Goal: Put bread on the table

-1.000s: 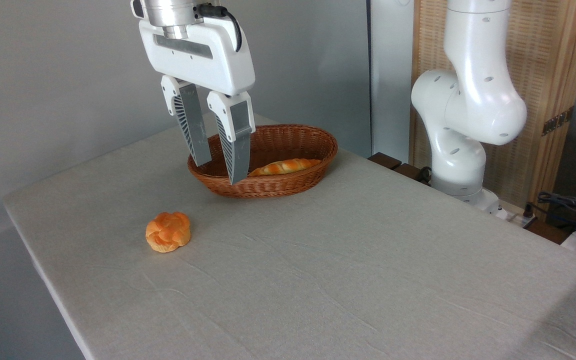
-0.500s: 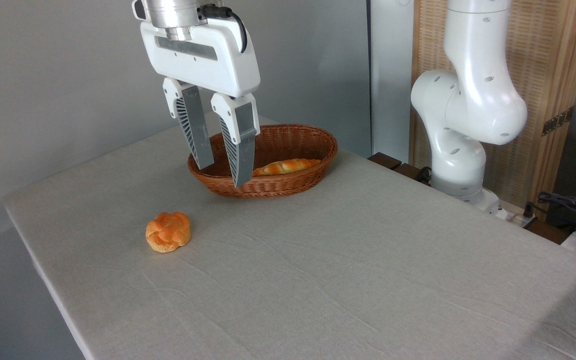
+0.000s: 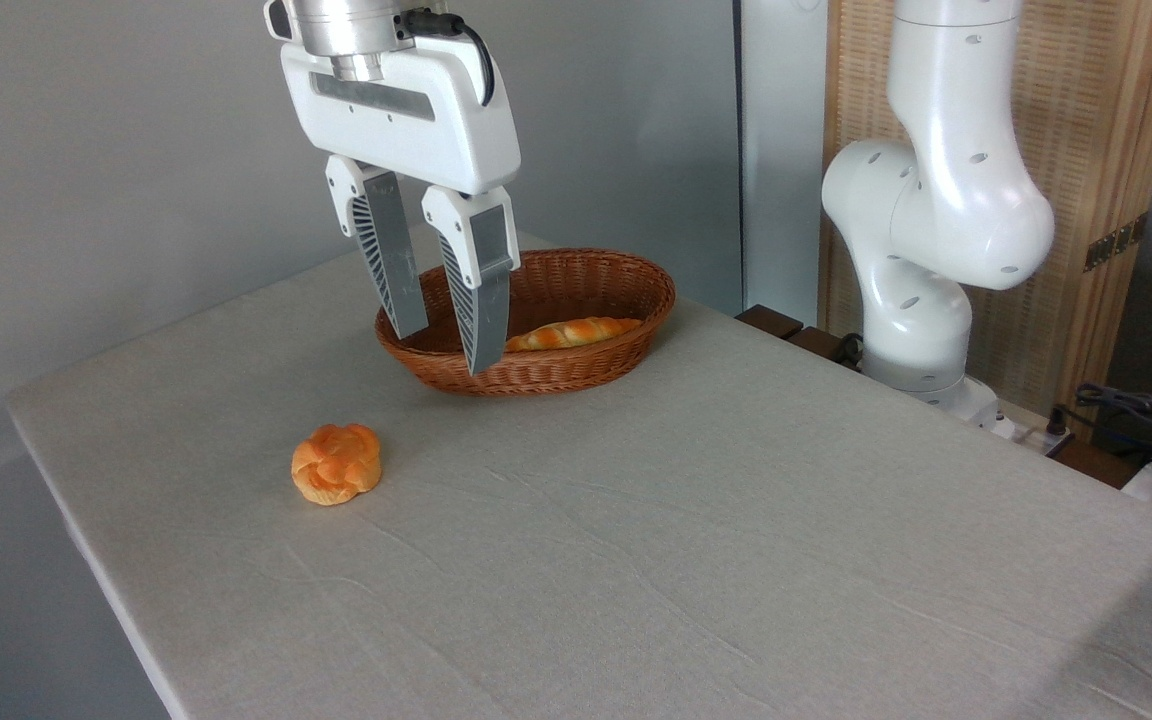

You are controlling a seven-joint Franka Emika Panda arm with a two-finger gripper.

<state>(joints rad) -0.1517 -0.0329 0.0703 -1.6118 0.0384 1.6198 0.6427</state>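
Note:
The bread (image 3: 336, 464), a small round golden-orange bun with a knotted top, lies on the table (image 3: 696, 560), which is covered in a light grey-beige cloth. It sits near the left edge with nothing touching it. My gripper (image 3: 444, 350) hangs well above the table, up and to the right of the bun, in front of the left end of the wicker basket. Its two fingers (image 3: 481, 300) stand apart with nothing between them.
A brown oval wicker basket (image 3: 626, 290) stands at the back of the table with a long striped loaf (image 3: 571, 332) inside. The arm's white base (image 3: 916, 300) rises at the right, beside cables (image 3: 1136, 410) and a wooden screen.
The gripper shifted slightly to the right between the earliest frame and half a second ago, then held still. The bun has not moved.

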